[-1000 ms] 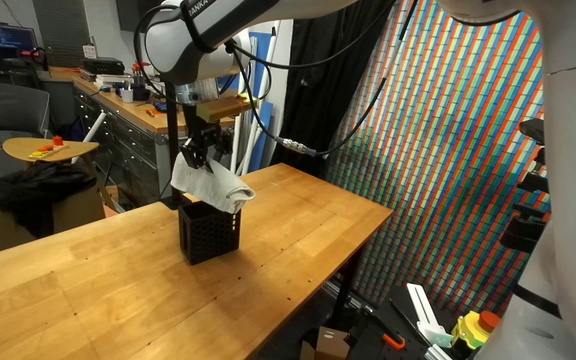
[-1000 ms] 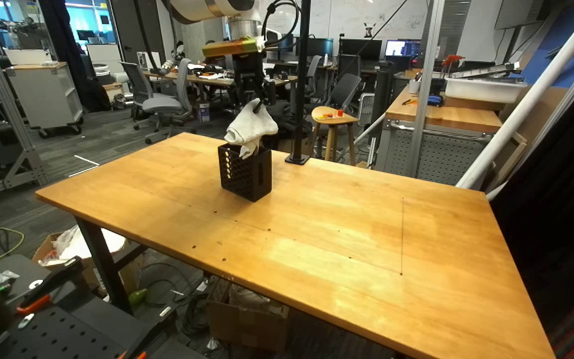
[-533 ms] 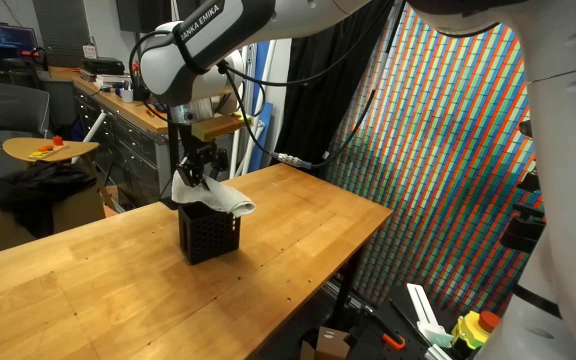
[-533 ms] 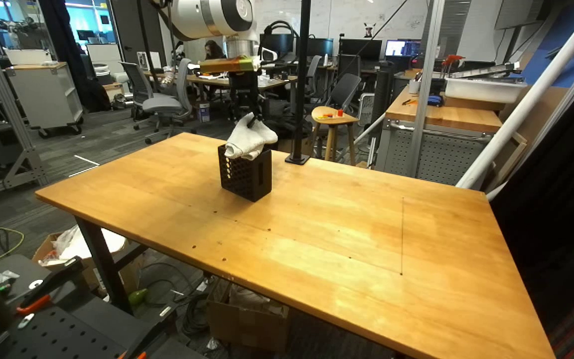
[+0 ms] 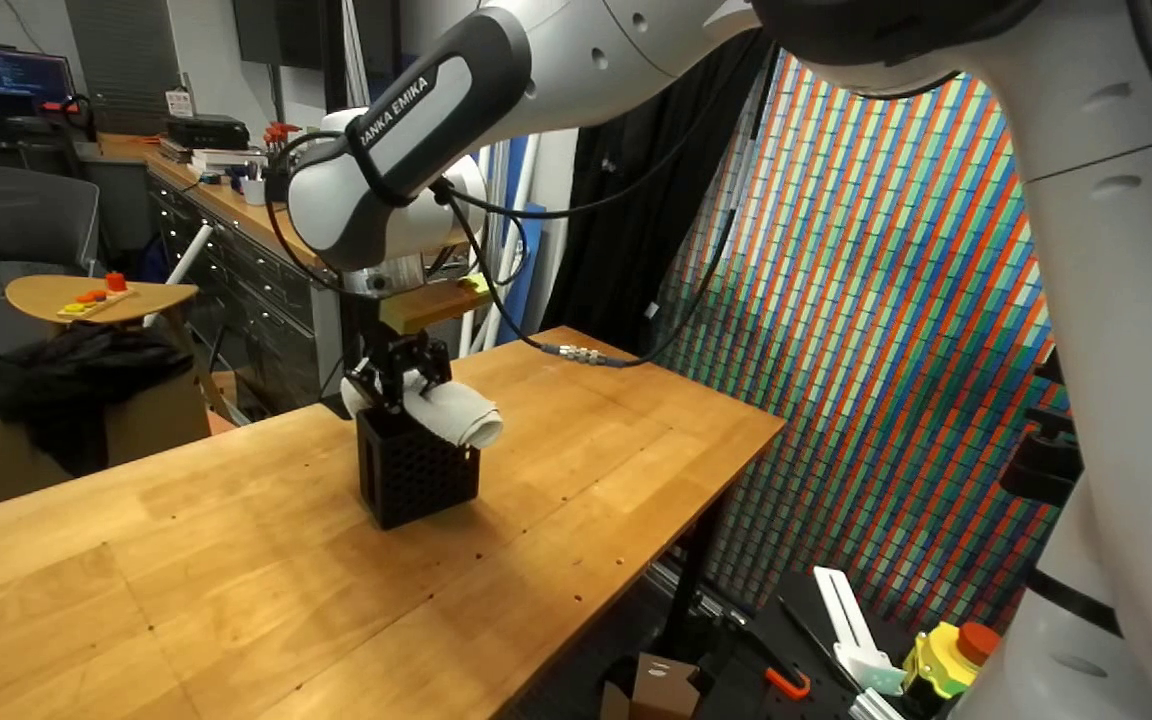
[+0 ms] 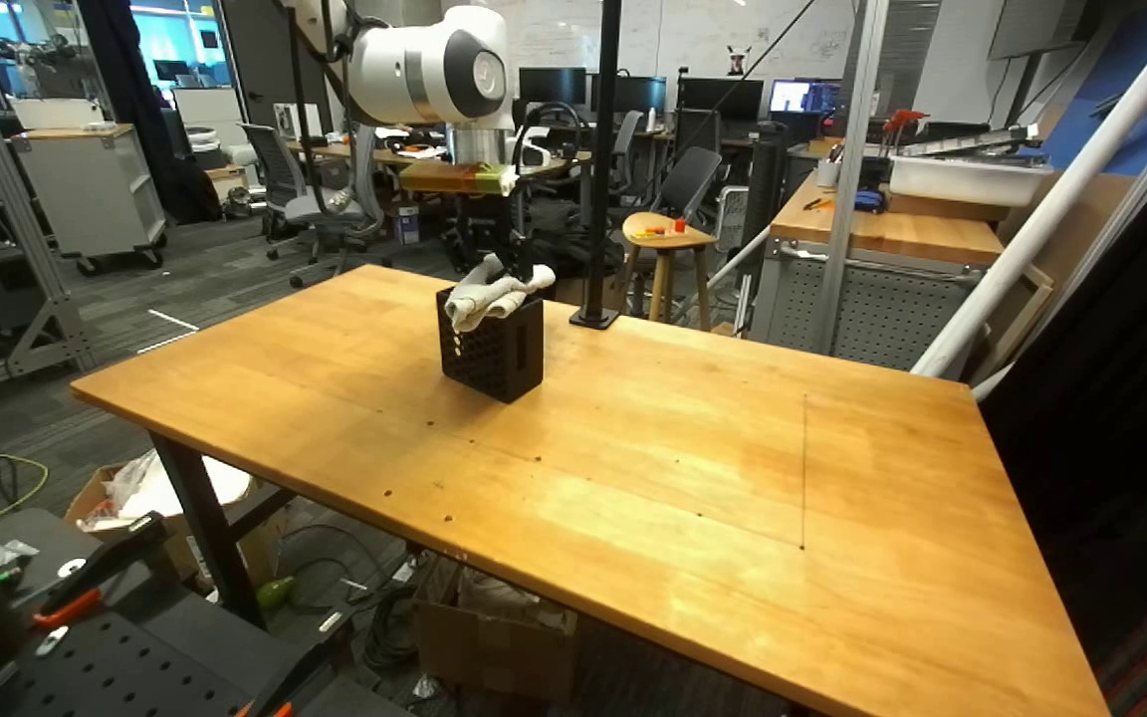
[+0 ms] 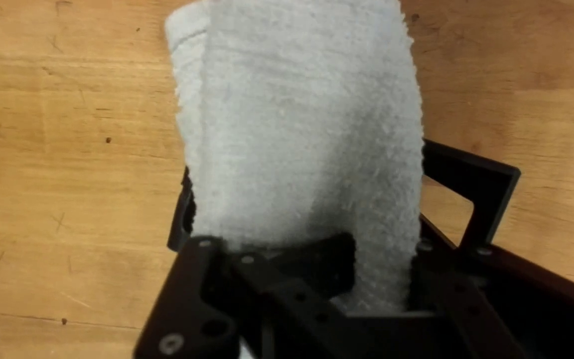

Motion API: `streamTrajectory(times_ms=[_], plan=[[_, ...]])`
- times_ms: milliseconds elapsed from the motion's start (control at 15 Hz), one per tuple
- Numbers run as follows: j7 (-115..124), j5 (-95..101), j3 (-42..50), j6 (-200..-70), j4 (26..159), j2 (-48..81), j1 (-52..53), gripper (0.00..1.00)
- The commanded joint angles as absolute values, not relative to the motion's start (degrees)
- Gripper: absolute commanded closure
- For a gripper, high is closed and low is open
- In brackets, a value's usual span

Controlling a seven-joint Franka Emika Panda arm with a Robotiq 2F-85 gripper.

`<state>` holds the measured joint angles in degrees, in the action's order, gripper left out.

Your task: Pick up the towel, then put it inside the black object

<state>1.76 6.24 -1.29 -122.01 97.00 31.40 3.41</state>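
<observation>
Surface (image 6: 733,488), wooden. Black basket (image 5: 421,482), upright on it, walls perforated. Towel (image 7: 292,124), off-white, laid across the basket's mouth, rolled end overhanging the rim; judged light, soft, not fragile, best held through a thick fold near its middle. End effector (image 7: 382,269), dark, at the mouth, towel between its fingers; whether clamped or loosened cannot be told. Hidden: basket floor, any cloth inside. Cut off: towel's top in the wrist view.

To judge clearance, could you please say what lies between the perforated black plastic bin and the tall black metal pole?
Bare brown wooden tabletop separates bin and pole, in an exterior view.
</observation>
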Motion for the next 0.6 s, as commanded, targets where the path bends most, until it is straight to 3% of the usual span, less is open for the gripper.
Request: streamTrajectory(times_ms=[0, 533], plan=[[0.3, 3.2, -1.6, -127.4, 101.6, 30.6, 1.5, 0.87], [-5.1, 0.1, -2.4, -127.1, 101.3, 32.9, -0.3, 0.87]])
